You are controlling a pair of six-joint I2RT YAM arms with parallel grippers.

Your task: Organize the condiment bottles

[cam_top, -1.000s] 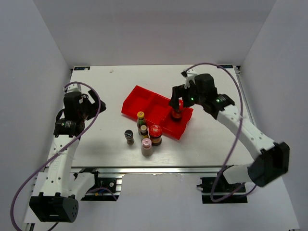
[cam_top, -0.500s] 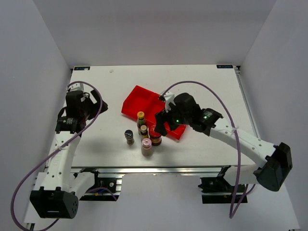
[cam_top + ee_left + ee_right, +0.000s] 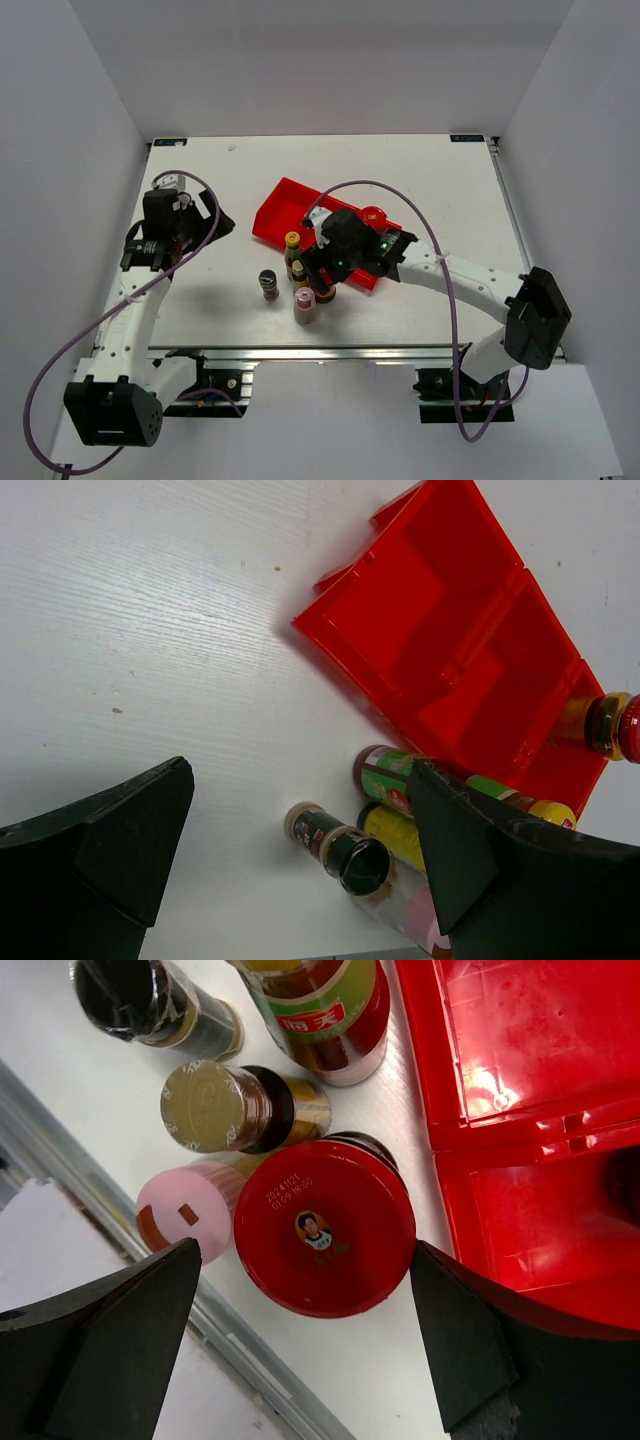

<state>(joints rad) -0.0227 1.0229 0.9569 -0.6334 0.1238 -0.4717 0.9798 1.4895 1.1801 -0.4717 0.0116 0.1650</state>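
Here the right tool (image 3: pixel 302 1252) gapes wide above a red-lidded jar (image 3: pixel 325 1225), the left tool (image 3: pixel 300 780) wide above bare table, both empty.

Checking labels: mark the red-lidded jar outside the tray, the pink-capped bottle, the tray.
Red-lidded jar (image 3: pixel 325 1225): right wrist view, lid centre.
Pink-capped bottle (image 3: pixel 180 1218): right wrist view, cap top.
Tray (image 3: pixel 405 605): left wrist view, bare floor of end compartment.

Tray (image 3: pixel 540 1040) noted red. Jar (image 3: pixel 325 1225) lid red, printed with small portrait and white date code. Pink cap (image 3: pixel 180 1215) seen at its 9 o'clock, gold cap (image 3: pixel 205 1105) at 11; shaker (image 3: pixel 150 1005) black-capped.
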